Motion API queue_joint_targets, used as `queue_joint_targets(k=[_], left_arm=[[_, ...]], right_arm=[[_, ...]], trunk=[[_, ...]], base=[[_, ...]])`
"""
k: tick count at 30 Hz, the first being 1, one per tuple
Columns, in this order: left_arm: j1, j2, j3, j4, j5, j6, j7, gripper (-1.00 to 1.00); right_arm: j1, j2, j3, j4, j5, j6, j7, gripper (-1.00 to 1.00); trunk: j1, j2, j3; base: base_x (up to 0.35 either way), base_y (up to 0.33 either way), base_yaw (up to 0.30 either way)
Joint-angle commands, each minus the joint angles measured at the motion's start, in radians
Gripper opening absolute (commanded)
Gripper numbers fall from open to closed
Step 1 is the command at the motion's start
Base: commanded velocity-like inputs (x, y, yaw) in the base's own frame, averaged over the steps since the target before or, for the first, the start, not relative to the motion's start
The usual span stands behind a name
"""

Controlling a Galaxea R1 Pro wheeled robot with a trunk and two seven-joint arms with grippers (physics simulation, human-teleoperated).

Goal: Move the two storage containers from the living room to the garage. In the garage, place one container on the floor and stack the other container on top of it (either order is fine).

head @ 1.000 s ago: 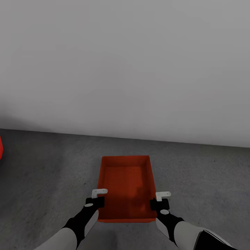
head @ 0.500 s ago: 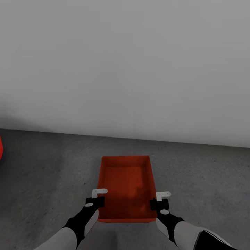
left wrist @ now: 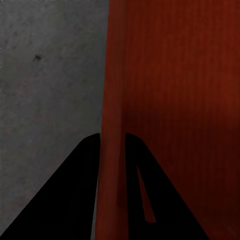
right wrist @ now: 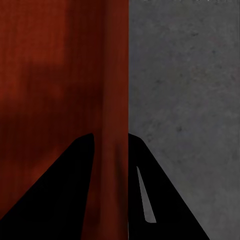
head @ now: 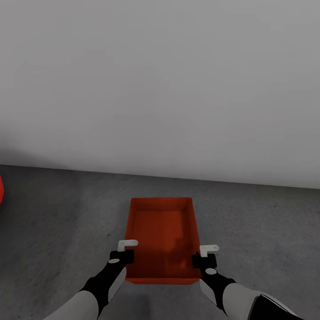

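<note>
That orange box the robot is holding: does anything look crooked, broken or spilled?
Nothing stands out. The box looks empty and whole, held level over the floor, with the left gripper and right gripper each pinching a side wall.

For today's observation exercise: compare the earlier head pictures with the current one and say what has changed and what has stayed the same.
Very little changed. The storage container has crept slightly away from the robot, toward the wall; whether it has reached the floor cannot be told. The left gripper and right gripper stay clamped on its side walls, and the camera has not moved.
</note>
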Motion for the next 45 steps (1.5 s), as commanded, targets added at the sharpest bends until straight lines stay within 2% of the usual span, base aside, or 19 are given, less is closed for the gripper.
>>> queue_joint_targets(k=[1, 28, 29, 31, 32, 45], left_arm=[[0.0, 0.002, 0.014, -0.001, 0.051, 0.007, 0.014, -1.0], [0.0, 0.001, 0.013, 0.001, 0.048, 0.007, 0.014, -1.0], [0.0, 0.001, 0.013, 0.002, 0.048, 0.007, 0.014, -1.0], [0.0, 0.001, 0.017, 0.012, 0.049, 0.008, 0.014, -1.0], [0.0, 0.002, 0.017, 0.014, 0.05, 0.008, 0.014, 1.0], [0.0, 0.002, 0.013, -0.002, 0.049, 0.007, 0.014, 1.0]], right_arm=[[-0.001, 0.0, -0.049, -0.003, 0.009, -0.014, 0.0, -1.0], [0.0, -0.001, -0.049, -0.003, 0.011, -0.016, 0.0, -1.0], [0.0, -0.001, -0.049, -0.003, 0.011, -0.016, 0.0, 1.0], [0.0, 0.0, -0.049, -0.003, 0.011, -0.017, 0.0, 1.0], [0.0, 0.0, -0.049, -0.003, 0.011, -0.018, 0.0, 1.0], [-0.001, 0.0, -0.049, -0.003, 0.011, -0.02, 0.0, 1.0]], trunk=[[0.0, 0.0, -0.001], [0.0, 0.0, -0.001], [0.0, 0.0, -0.001], [0.0, 0.0, -0.001], [0.0, 0.0, -0.001], [0.0, 0.0, -0.001]], base=[[0.0, 0.0, 0.0], [0.0, 0.0, 0.0], [0.0, 0.0, 0.0], [0.0, 0.0, 0.0], [0.0, 0.0, 0.0], [0.0, 0.0, 0.0]])
